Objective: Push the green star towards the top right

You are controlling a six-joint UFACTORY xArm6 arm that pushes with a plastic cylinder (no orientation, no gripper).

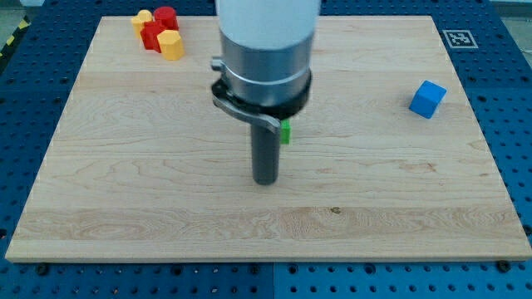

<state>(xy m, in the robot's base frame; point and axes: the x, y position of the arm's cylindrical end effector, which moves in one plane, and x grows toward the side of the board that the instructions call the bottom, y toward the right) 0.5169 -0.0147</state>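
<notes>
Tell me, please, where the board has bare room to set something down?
The wide strip along the view's bottom edge of the board is bare, as is the stretch between my tip and the blue cube. It is crowded at the top left, where the red and yellow blocks cluster, and around the mostly hidden green star.

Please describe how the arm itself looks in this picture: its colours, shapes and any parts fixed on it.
The arm enters from the view's top as a wide white cylinder. Below it comes a grey metal ring with a black band and a thin metal bracket clamped around it. From there a straight dark rod goes down to my tip. No cables or markings show.
</notes>
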